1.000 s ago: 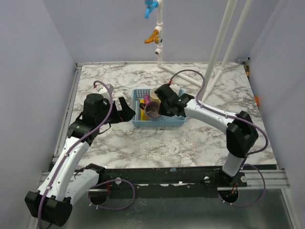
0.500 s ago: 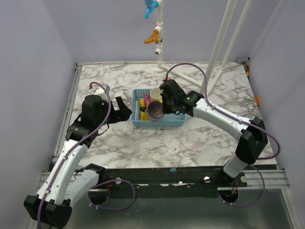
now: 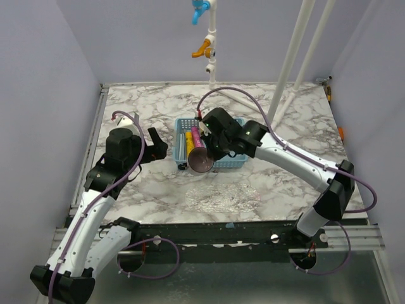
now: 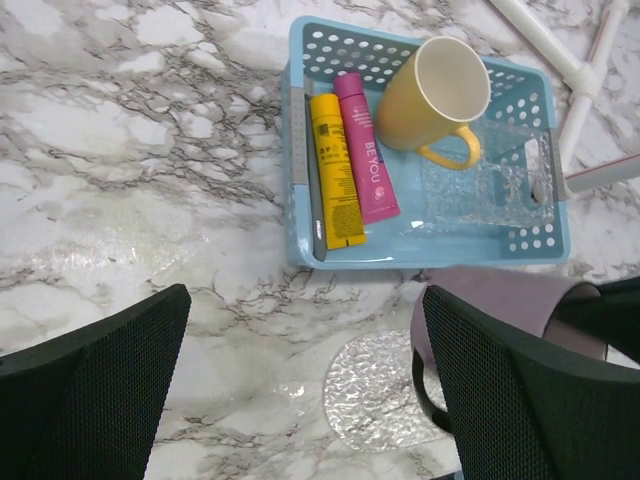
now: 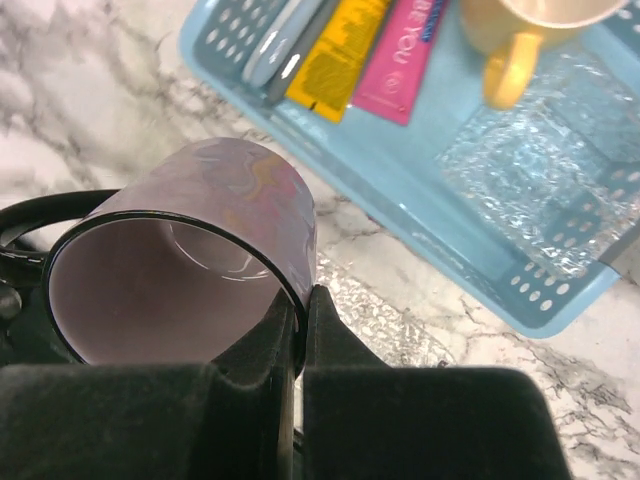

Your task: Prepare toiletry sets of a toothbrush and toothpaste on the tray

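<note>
A white, grey-veined marble worktop point(image 3: 126, 183) carries a light-blue perforated plastic basket point(image 3: 231, 166) near its middle.

The right arm reaches across to the basket's near-left corner. The right gripper point(image 5: 300, 312) has its black fingers point(image 5: 340, 350) pinched shut on the rim of a mauve ceramic mug with a black handle point(image 5: 190, 260). The mug is tipped on its side with its mouth towards the wrist camera, above the worktop just outside the basket. I cannot tell whether it touches the surface.

The left gripper point(image 4: 305, 300) hovers above bare worktop just left of the basket. Its fingers are spread wide and grasp nothing.

Both toothpastes lie flat inside the basket by its left wall, side by side and touching: the yellow squeeze tube point(image 4: 335, 170) on the outside, the magenta-pink squeeze tube point(image 4: 365, 150) next to it. A slim grey handle point(image 4: 315, 205), possibly a toothbrush, lies between the yellow tube and the wall. A yellow ceramic mug point(image 4: 430, 95) stands upright in the far part of the basket, and a patch of crinkled clear plastic point(image 4: 480, 185) covers the floor on the basket's right side.

The clear plastic tray point(image 3: 221, 196) shows only as a glinting patch on the worktop, near the basket on its front side.
</note>
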